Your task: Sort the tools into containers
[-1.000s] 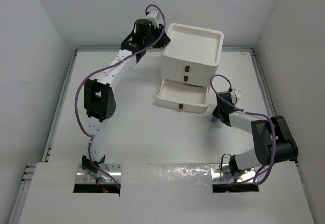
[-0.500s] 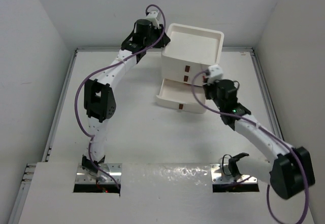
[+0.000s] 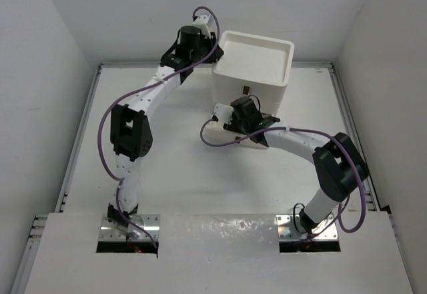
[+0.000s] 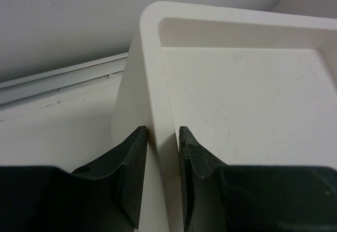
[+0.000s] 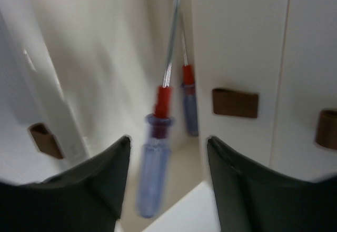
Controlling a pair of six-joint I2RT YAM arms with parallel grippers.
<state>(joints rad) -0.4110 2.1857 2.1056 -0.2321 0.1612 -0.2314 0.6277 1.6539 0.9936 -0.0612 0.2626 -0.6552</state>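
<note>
Right gripper (image 5: 167, 140) is spread, empty, over two screwdrivers (image 5: 152, 169) (image 5: 189, 108) at the unit's (image 3: 257, 84) drawer (image 3: 212, 131); left gripper (image 4: 161, 131) is clamped on its rim (image 4: 152, 58).

left arm (image 3: 143, 101) stretched way back, left gripper (image 4: 162, 132) pinched tight on tray rim (image 4: 152, 58) | right arm (image 3: 300, 144) curled inward, right gripper (image 5: 168, 142) jaws apart

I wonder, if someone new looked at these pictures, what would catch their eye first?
Most striking is the blurred blue-purple screwdriver with a red collar, free between the open fingers of the right gripper over the pulled-out bottom drawer, with a second screwdriver further inside. Next comes the left gripper, pinched onto the corner rim of the white drawer unit towards the back of the overhead view.
</note>
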